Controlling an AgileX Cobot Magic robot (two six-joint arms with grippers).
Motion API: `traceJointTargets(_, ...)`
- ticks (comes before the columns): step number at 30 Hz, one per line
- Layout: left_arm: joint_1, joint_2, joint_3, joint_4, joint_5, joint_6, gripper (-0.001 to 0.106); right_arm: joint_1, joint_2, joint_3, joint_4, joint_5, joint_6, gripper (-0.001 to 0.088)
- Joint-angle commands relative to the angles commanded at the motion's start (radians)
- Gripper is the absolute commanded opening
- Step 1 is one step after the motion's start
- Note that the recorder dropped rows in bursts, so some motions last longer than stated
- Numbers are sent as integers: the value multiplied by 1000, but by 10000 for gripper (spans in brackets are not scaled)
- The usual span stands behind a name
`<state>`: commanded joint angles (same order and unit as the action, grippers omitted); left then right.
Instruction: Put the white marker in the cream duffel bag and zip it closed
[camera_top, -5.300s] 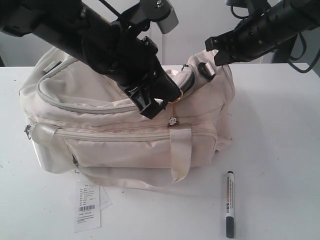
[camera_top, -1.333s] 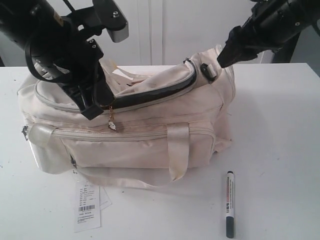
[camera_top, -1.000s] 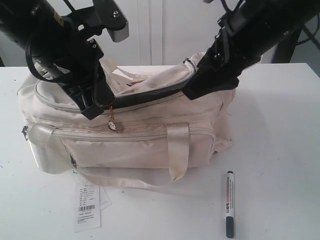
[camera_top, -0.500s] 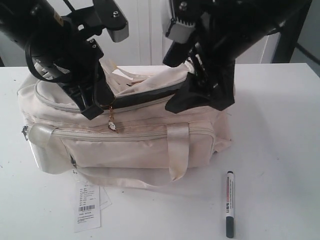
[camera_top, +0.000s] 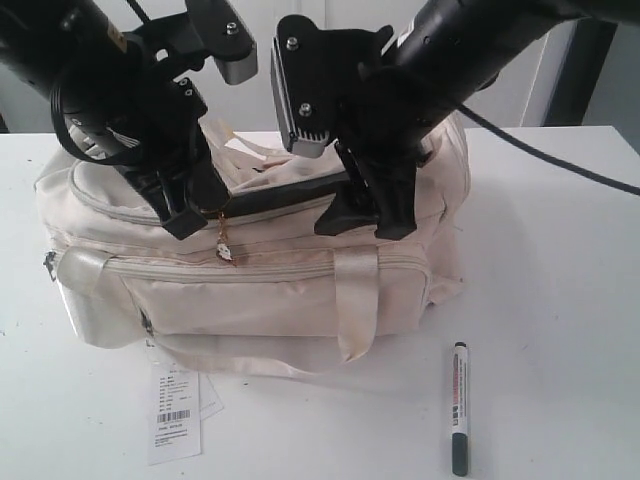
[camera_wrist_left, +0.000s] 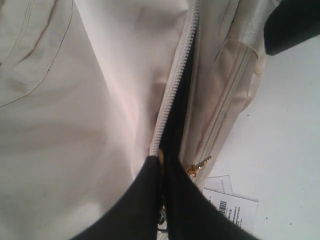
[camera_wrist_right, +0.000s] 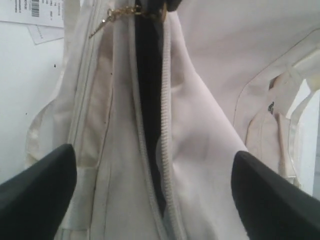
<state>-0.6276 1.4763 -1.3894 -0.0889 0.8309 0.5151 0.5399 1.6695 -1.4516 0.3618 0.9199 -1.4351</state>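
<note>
- The right gripper (camera_wrist_right: 154, 167) hung with its jaws spread wide over the part-open top zip (camera_wrist_right: 150, 125) of the cream duffel bag (camera_top: 250, 295).
- The left gripper (camera_wrist_left: 161, 167) was pinched together at that zip, apparently on the zip pull.
- The white marker (camera_top: 459, 408) lay on the table (camera_top: 560, 300), near the bag's front.

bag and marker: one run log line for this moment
bag: top part unzipped | marker: on table, outside bag | left fingers: shut on zip pull | right fingers: open above bag
</note>
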Motion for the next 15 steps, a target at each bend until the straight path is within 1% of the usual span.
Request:
traceJointTargets(2, 0, 0, 11, 0, -10, 0, 0, 0, 15, 0, 0, -24, 0, 773)
traceJointTargets(6, 0, 0, 16, 0, -20, 0, 0, 0, 34, 0, -5, -53, 0, 676)
traceJointTargets(9, 0, 0, 16, 0, -20, 0, 0, 0, 55, 0, -69, -54, 0, 622)
traceJointTargets(12, 0, 0, 16, 0, -20, 0, 0, 0, 69, 0, -83, -62, 0, 577)
traceJointTargets(13, 0, 0, 16, 0, -23, 0, 0, 0, 74, 0, -83, -73, 0, 548)
traceJointTargets(15, 0, 0, 16, 0, -23, 0, 0, 0, 76, 0, -83, -100, 2, 459)
